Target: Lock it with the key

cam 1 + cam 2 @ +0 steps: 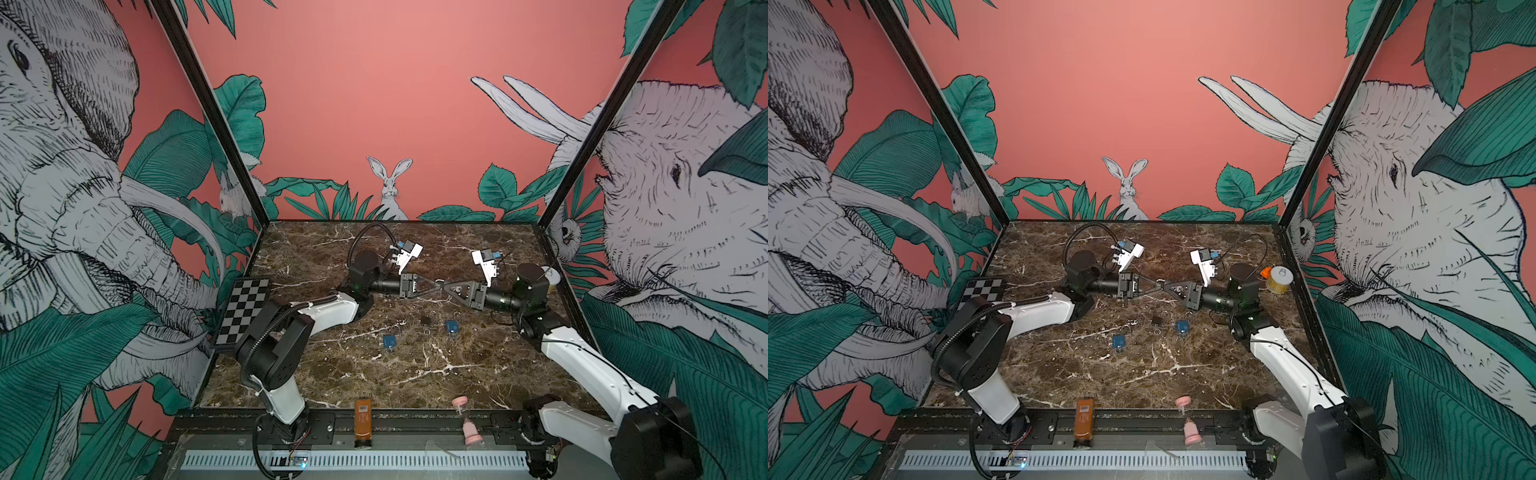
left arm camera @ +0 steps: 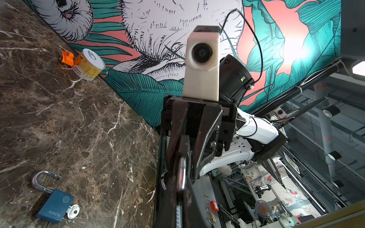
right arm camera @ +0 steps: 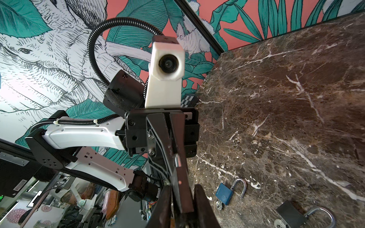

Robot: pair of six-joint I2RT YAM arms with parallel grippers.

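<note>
**First:** Padlock (image 3: 181, 189): where is it kept, and by what?

**Second:** It is carried in the air between the two claws, above the worktop (image 1: 374, 374). What looks like its shackle (image 2: 181, 174) is pinched by the left claw (image 1: 434, 284), whose jaws are pressed together on it. The dark body lies within the right claw (image 1: 446, 287). A slit is seen beside one jaw, so whether it is gripped cannot be told.

**First:** Why is it held so?

**Second:** Probably so that shackle and body can be pushed together, each end being steadied by one claw.

**First:** And its long axis?

**Second:** It is laid from claw to claw, roughly level, with the shackle pointed toward the left claw.
</note>
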